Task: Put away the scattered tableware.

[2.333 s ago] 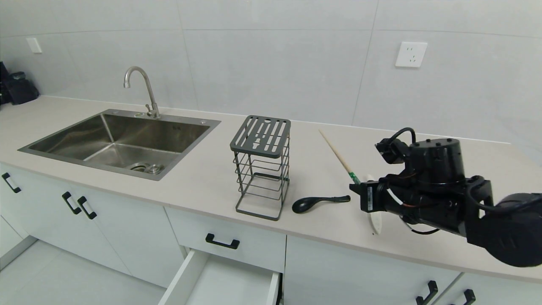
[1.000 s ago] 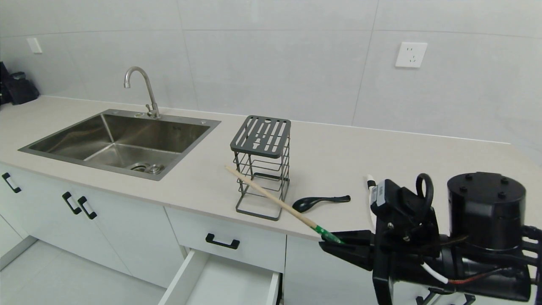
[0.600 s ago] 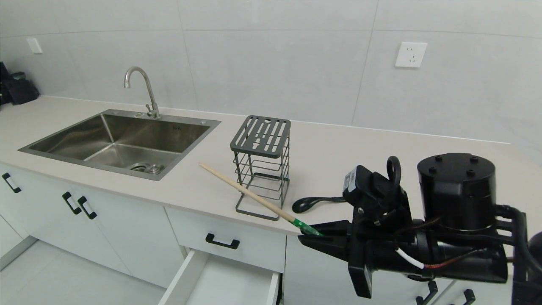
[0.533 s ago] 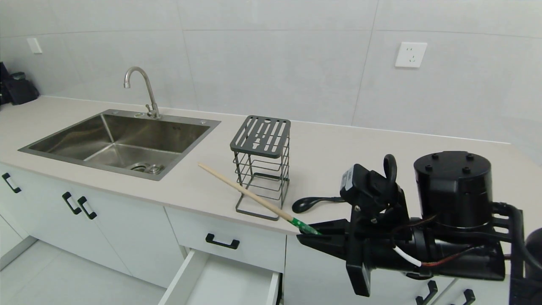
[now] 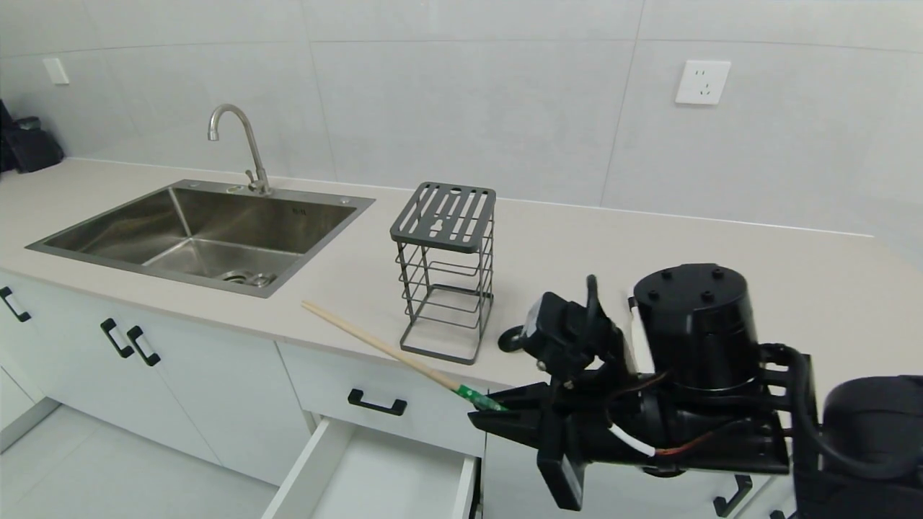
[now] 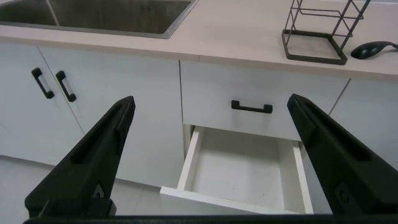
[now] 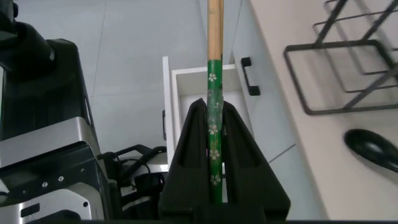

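Note:
My right gripper point(image 5: 497, 417) is shut on the green-patterned end of a wooden chopstick point(image 5: 389, 351). It holds the chopstick just off the counter's front edge, above the open drawer point(image 5: 375, 479). The right wrist view has the chopstick point(image 7: 214, 37) pinched between the gripper point(image 7: 213, 109) fingers, with the drawer point(image 7: 193, 106) below. A black spoon point(image 5: 512, 337) lies on the counter next to the wire rack point(image 5: 443, 274), half hidden by my arm. My left gripper point(image 6: 211, 162) is open with nothing in it, above counter height in front of the cabinets, facing the drawer point(image 6: 242, 168).
A steel sink point(image 5: 202, 231) with a faucet point(image 5: 238, 137) is sunk into the counter point(image 5: 721, 259) at the left. A white utensil point(image 5: 637, 328) shows partly behind my right arm. Cabinet doors with black handles point(image 5: 126, 340) stand under the sink.
My right arm lifted the chopstick off the counter and swung it left past the front edge. The head camera has tilted slightly.

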You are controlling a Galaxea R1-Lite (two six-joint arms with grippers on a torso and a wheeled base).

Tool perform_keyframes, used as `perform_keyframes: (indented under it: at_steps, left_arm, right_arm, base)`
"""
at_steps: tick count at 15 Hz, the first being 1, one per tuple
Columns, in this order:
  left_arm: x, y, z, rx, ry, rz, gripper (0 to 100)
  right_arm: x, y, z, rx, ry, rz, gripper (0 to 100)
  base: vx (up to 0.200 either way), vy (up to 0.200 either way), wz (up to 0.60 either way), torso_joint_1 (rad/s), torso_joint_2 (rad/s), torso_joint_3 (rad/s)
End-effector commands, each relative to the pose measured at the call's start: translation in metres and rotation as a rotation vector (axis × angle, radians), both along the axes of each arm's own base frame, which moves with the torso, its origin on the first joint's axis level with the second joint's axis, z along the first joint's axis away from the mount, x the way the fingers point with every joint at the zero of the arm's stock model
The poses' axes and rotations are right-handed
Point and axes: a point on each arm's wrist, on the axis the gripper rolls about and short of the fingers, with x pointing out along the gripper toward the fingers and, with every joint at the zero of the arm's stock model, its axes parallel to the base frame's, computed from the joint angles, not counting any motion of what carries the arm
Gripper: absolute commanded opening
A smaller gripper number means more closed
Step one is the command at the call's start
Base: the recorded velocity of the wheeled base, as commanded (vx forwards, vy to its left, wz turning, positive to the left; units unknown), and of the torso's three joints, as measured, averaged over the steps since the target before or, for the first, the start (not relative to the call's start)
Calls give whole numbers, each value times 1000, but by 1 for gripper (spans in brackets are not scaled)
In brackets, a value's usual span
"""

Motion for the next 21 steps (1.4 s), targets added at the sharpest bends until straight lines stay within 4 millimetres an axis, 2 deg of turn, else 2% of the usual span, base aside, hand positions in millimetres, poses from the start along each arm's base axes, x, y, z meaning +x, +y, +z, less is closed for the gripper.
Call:
perform_keyframes:
  at_steps: [1,4,12,15,18,21]
  left_arm:
    - [0,0,0,0,0,0,100]
    - [0,0,0,0,0,0,100]
    - [0,0,0,0,0,0,100]
    - [0,0,0,0,0,0,100]
    - [0,0,0,0,0,0,100]
    - [0,0,0,0,0,0,100]
  right_arm:
    - [6,31,-25,-72,6,-19,0]
    - [13,43,-50,-136,30,-37,0]
    - [21,66,-74,-170,51,-20,0]
    - [18,70,-81,-188,54,-5,0]
    - [20,72,-97,-222,72,-6,0]
    - [25,79,-103,-227,72,-4,0]
  base:
    - [0,0,0,-61,139,61]
    - [0,0,0,-12,25,12]
    - [0,0,0,-85,176,89]
    - [0,0,0,-108,216,106]
    - [0,0,0,-24,57,26]
    - [0,0,0,0,0,0]
